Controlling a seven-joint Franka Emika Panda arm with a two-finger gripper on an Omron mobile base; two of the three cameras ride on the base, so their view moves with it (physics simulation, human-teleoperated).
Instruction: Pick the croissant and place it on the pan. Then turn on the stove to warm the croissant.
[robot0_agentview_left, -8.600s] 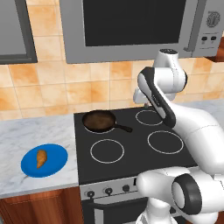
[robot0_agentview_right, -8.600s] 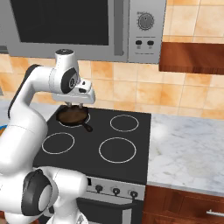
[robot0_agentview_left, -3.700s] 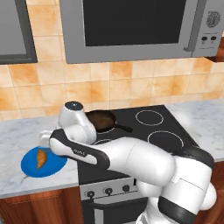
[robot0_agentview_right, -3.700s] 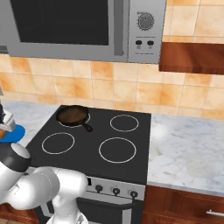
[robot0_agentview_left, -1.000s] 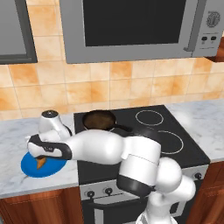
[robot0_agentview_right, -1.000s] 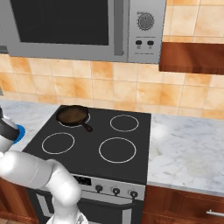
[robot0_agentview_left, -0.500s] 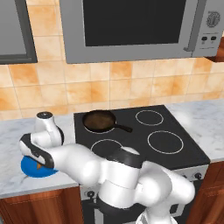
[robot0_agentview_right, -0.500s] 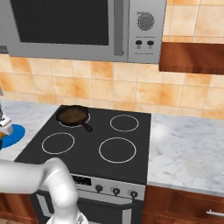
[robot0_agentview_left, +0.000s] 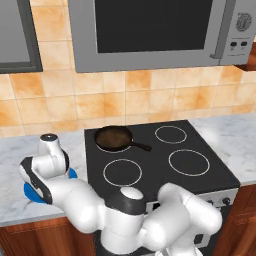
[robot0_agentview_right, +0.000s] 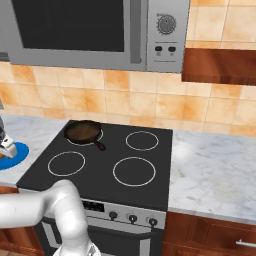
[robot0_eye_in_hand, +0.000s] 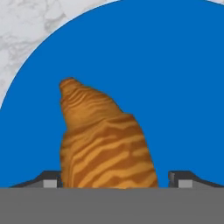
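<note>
The croissant, golden-orange and striped, lies on the round blue plate. My gripper is open and straddles the croissant's near end. One fingertip stands close on its left, the other a little apart on its right. In the left base view my arm bends down over the plate and hides the croissant. The dark pan sits on the back left burner of the black stove, handle pointing right; from the right base view the pan is empty.
The plate rests on the grey marble counter left of the stove. Knobs line the silver front panel. A microwave hangs above the cooktop. More counter lies right of the stove.
My arm has swung further left and lower over the blue plate, and now hides the croissant in the left base view. The pan has not moved.
</note>
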